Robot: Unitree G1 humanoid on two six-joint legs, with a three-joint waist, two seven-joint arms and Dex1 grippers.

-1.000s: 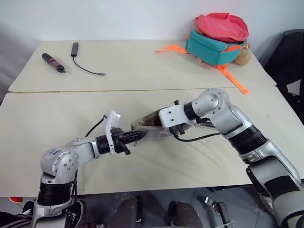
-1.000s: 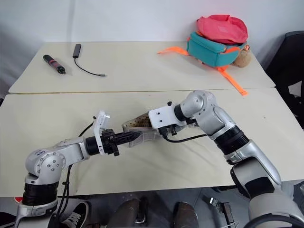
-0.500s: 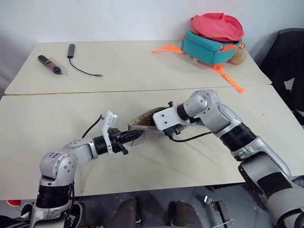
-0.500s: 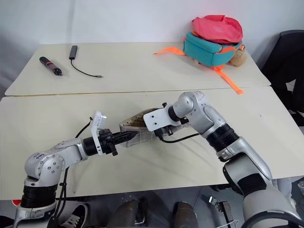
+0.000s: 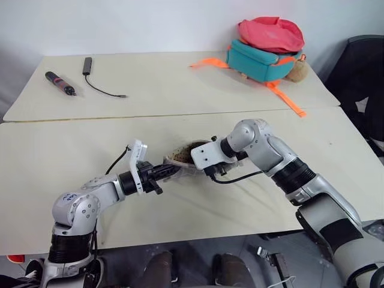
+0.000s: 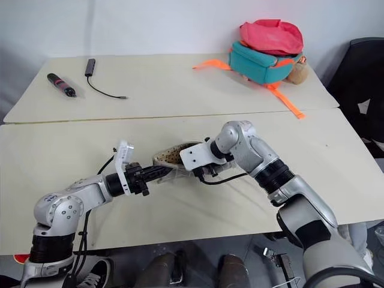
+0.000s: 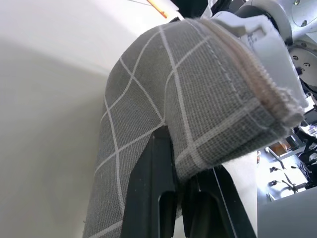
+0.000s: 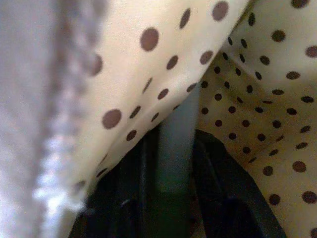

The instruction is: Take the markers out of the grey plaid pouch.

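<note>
Black fingers [image 7: 158, 198] of the left gripper [image 5: 171, 172] are pinched together on the edge of the grey plaid pouch [image 7: 163, 99], holding it just above the near table [image 5: 72, 150]. The right gripper [image 8: 173, 198] reaches down into the pouch's open mouth, its fingers closed on a pale mint marker [image 8: 174, 148] against the dotted lining [image 8: 257, 74]. Compared with a second ago, the right wrist has sunk lower and tipped further into the opening, with the lining still showing in the head views, while the left grip has stayed where it was. On the far table [image 5: 168, 78] lie a teal-and-pink backpack [image 5: 267, 45], a black-and-red tool [image 5: 58, 83] and a cable [image 5: 99, 84].
</note>
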